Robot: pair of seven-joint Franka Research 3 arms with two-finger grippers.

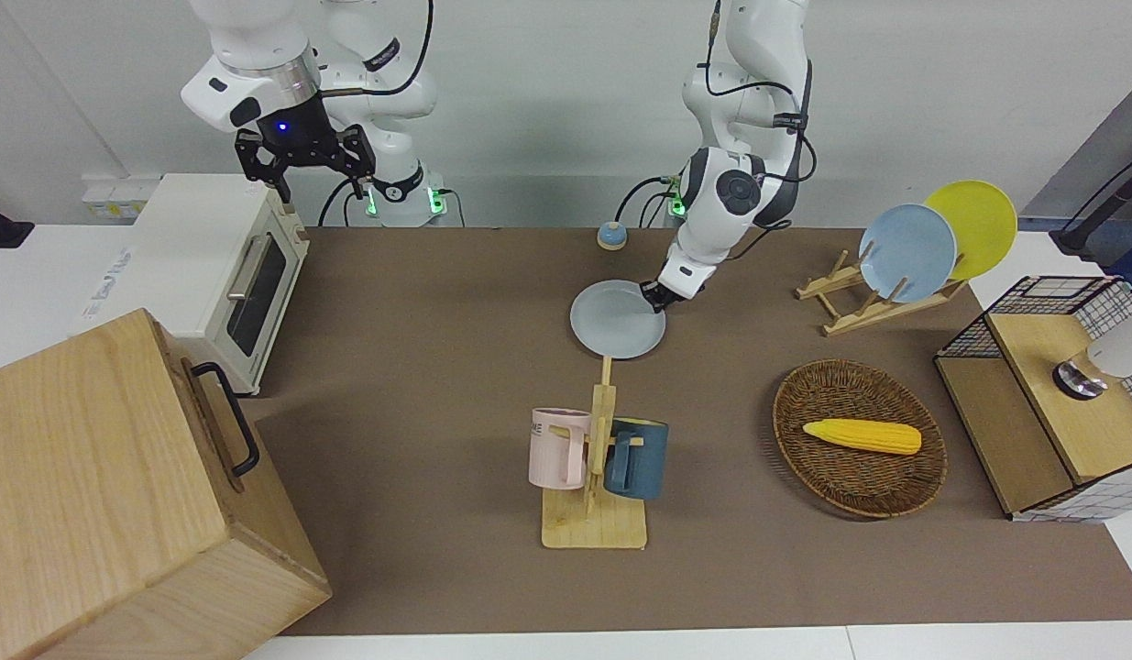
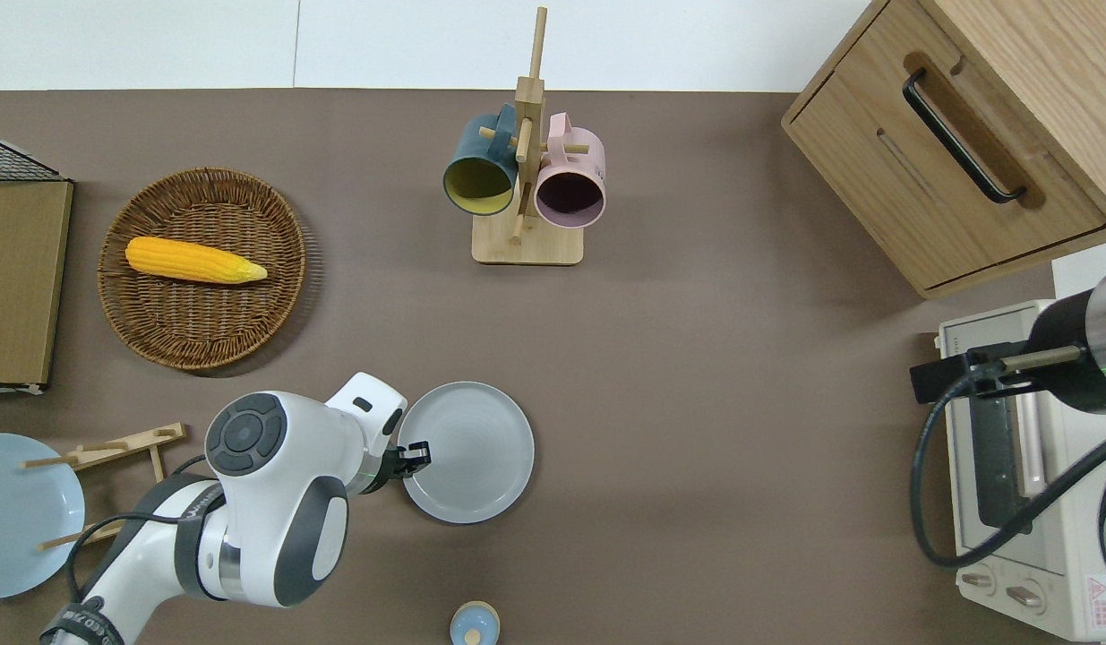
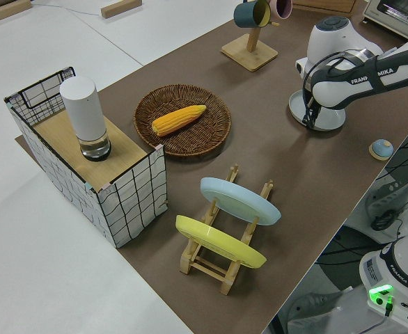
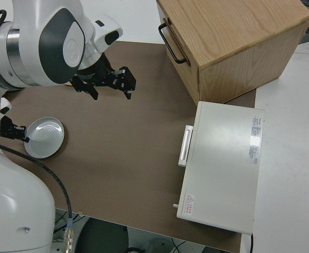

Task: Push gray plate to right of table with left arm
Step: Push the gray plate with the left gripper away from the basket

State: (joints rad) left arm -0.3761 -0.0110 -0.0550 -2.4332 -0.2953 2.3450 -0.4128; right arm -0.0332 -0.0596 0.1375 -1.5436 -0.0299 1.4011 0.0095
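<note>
The gray plate [image 1: 618, 319] lies flat on the brown table [image 1: 419, 385], nearer to the robots than the mug rack. It also shows in the overhead view [image 2: 472, 452] and the right side view [image 4: 45, 138]. My left gripper [image 1: 658, 297] is low at the plate's rim on the side toward the left arm's end of the table, touching it [image 2: 415, 452]. My right gripper [image 1: 320, 191] is parked, open and empty.
A wooden mug rack [image 2: 526, 179] holds a pink and a dark blue mug. A wicker basket [image 2: 203, 309] holds corn. A dish rack [image 1: 859, 298] holds sky-blue and yellow plates. A small bell [image 2: 474, 624], a toaster oven [image 1: 213, 275] and a wooden cabinet [image 1: 116, 495] stand around.
</note>
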